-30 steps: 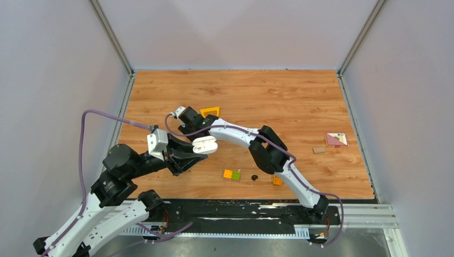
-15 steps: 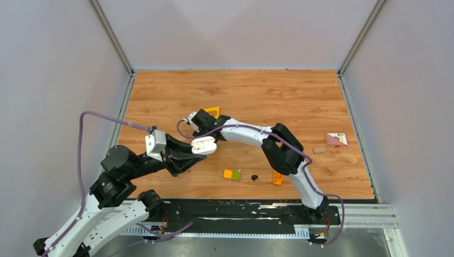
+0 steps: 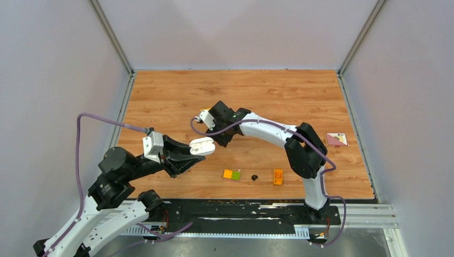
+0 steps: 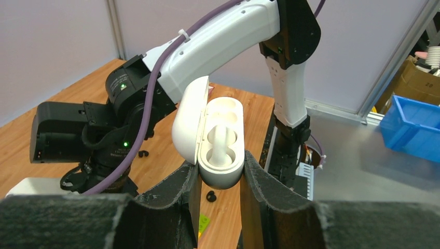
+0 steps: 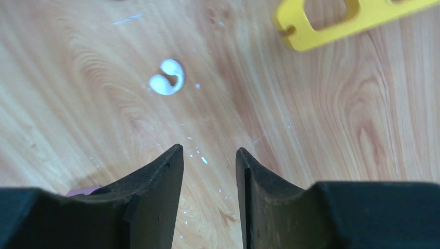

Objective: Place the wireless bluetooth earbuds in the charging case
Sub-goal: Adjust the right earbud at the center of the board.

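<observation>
Left fingers (image 4: 179, 192): clamped on the lower shell of the charging case (image 4: 223, 140), one pad on each long side.
Left gripper (image 4: 220, 165): carries the case clear of the table, with the open side turned up and towards the right arm.
Charging case: lid swung back on its hinge. Both moulded wells look empty.
Right fingers (image 5: 155, 181): a little apart with nothing between them, tips aimed down at bare wood.
Right gripper (image 5: 209, 150): hangs just beside the case on its far right, not touching it.
White earbud (image 5: 167, 78): lies on the table just ahead of the right fingertips, so close to the case's far side. From above, the arm hides it.
Yellow cut-out piece (image 5: 332, 26): flat on the wood, farther from the case than the white earbud.
Black earbud (image 3: 254, 177): on the table to the near right of the case and well apart from it, between the orange-and-green brick (image 3: 232, 174) and the orange brick (image 3: 278, 176).
Step in hand: probably the approach to the first pick. The case is presented and open, and no bud is seated yet.
Next move calls for: advancing the right tips to straddle the white bud and pinching it lightly. The bud then has to be lifted to the case and lowered into a well in the matching orientation, while the left arm holds the case steady.
</observation>
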Robot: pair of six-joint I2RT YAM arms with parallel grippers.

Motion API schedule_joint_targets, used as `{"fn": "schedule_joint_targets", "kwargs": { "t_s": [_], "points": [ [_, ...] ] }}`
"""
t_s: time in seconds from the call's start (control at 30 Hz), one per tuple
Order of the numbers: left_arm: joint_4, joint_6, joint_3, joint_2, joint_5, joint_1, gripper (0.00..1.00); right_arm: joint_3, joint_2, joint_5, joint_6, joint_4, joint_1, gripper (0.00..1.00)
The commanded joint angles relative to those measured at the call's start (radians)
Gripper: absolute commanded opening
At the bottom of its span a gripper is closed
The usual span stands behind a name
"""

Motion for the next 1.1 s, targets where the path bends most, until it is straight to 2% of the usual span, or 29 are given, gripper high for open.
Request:
{"fn": "schedule_joint_targets", "kwargs": {
  "t_s": [0.0,0.3,0.57,0.73,0.87,1.07],
  "points": [
    [0.022,-0.003,0.019,-0.009,-0.002,0.002,0.00,-0.016,-0.045,-0.227,-0.185,0.030,-0.031,0.41],
    [0.028,-0.025,0.027,-0.003,-0.002,0.003,0.00,-0.061,-0.003,-0.482,-0.502,0.124,-0.044,0.45],
    [0.015,-0.014,0.032,0.001,0.001,0.002,0.00,0.070,0.108,-0.516,-0.612,0.069,-0.043,0.45],
    [0.009,-0.010,0.030,0.003,0.010,0.003,0.00,0.171,0.181,-0.582,-0.721,-0.064,-0.049,0.45],
    [0.008,-0.015,0.031,0.002,0.012,0.003,0.00,0.169,0.192,-0.629,-0.760,-0.086,-0.048,0.49],
    [0.016,-0.028,0.029,-0.007,0.013,0.003,0.00,0.127,0.196,-0.583,-0.764,-0.066,-0.048,0.54]
  ]
}}
